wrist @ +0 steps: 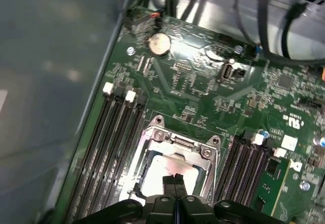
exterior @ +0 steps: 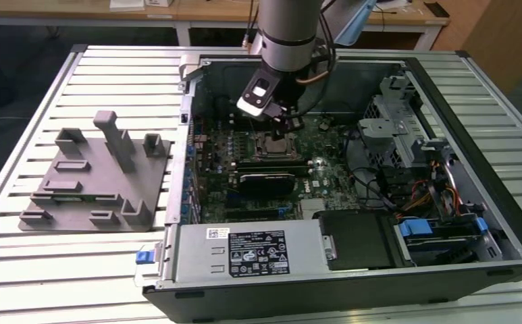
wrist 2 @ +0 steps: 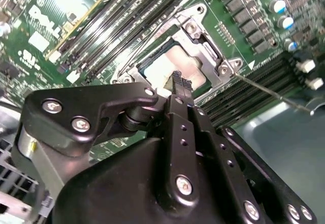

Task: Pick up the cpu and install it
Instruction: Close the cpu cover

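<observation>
My pincer [wrist: 175,179] was pressed together, its fingertips [wrist 2: 177,80] meeting with nothing pinched between them, right over the cpu [wrist: 158,169]; whether they touched it I couldn't tell. The chip lay flat inside the metal socket frame [wrist: 155,132] on the motherboard [wrist: 203,92] (seated, I judged, which would explain my empty grip). I hung over it inside the open computer case [exterior: 477,202]. The grey fixture plate [exterior: 90,182] stood well apart, outside the case.
</observation>
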Controlling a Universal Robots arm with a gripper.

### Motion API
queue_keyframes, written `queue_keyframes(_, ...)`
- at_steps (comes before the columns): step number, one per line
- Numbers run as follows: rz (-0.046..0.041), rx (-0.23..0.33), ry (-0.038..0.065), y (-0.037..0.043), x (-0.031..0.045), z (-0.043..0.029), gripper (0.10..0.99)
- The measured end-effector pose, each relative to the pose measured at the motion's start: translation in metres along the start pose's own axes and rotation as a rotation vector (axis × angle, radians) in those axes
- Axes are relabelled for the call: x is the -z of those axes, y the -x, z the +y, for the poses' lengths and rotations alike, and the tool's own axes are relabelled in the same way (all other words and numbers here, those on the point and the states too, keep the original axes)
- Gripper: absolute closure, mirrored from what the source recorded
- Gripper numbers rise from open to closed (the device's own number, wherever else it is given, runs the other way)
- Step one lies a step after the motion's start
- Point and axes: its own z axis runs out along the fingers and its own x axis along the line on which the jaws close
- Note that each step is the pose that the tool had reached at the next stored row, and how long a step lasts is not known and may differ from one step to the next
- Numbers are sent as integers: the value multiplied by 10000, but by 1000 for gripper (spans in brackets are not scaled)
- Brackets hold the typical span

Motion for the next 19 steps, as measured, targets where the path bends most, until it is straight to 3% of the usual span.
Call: queue_keyframes(19, -140, 3430, -99, -1, -2, -3, 980)
